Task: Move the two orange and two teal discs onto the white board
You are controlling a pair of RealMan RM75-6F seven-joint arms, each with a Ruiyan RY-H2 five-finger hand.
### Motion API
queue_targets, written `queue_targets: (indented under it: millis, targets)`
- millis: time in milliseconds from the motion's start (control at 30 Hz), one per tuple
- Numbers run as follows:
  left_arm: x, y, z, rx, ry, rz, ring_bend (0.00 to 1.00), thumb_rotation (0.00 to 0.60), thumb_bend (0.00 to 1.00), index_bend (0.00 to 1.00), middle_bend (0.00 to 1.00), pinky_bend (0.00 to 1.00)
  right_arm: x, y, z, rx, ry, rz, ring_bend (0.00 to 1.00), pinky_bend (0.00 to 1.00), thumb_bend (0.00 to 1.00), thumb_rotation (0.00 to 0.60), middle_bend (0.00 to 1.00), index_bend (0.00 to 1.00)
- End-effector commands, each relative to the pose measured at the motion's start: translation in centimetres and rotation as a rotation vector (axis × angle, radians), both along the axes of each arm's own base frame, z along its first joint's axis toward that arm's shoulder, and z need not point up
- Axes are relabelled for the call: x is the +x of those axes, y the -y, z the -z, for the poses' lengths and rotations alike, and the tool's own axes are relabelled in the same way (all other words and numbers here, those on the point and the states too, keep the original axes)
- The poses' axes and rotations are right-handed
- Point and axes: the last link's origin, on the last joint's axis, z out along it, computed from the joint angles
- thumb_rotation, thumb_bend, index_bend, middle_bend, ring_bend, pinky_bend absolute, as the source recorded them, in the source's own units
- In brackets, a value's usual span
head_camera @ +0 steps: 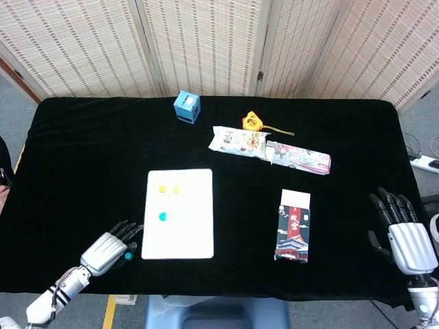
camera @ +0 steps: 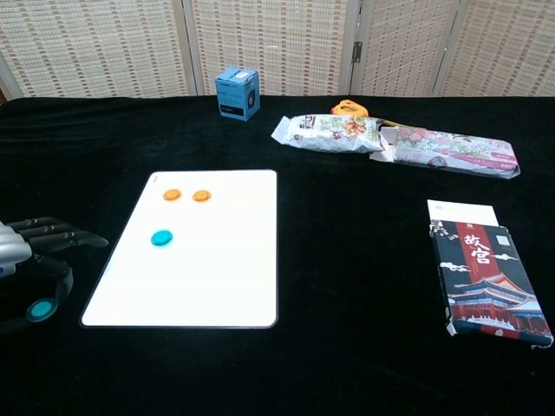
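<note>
While your left hand [camera: 22, 260] pinches the last teal disc [camera: 38, 309] off the white board's [camera: 217, 286] left edge, keep hold by its rim: it looks thin, light, slippery.

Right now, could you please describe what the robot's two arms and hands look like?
Both hands have a silver-grey ribbed back and black fingers. The left hand joins a silver wrist with dark bands on a pale forearm. The right hand sits on a silver cuff at the picture's edge. Loose dark cables show on both.
</note>
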Motion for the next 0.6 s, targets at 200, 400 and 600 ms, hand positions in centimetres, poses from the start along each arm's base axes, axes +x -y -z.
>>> queue_targets:
  millis: [200, 400, 600]
  targets:
    - [3.5, -3.1, -1.2, 0.028, 0.069, 0.049, 0.00, 0.600, 0.49, 0.50, 0.08, 0.00, -0.2, 0.0, -0.1, -0.005, 0.003, 0.004, 0.00, 0.00, 0.48, 0.600, 0.00, 0.00]
    - [7.4, -6.2, 0.1, 0.001, 0.110, 0.079, 0.00, 0.600, 0.49, 0.50, 0.08, 0.00, -0.4, 0.0, -0.1, -0.006, 0.005, 0.012, 0.00, 0.00, 0.48, 0.600, 0.00, 0.00]
    - [10.6, -8.2, 2.5, -0.023, 0.100, 0.126, 0.00, 0.600, 0.49, 0.50, 0.08, 0.00, -0.7, -0.1, -0.2, -0.008, 0.006, 0.023, 0.00, 0.00, 0.48, 0.600, 0.00, 0.00]
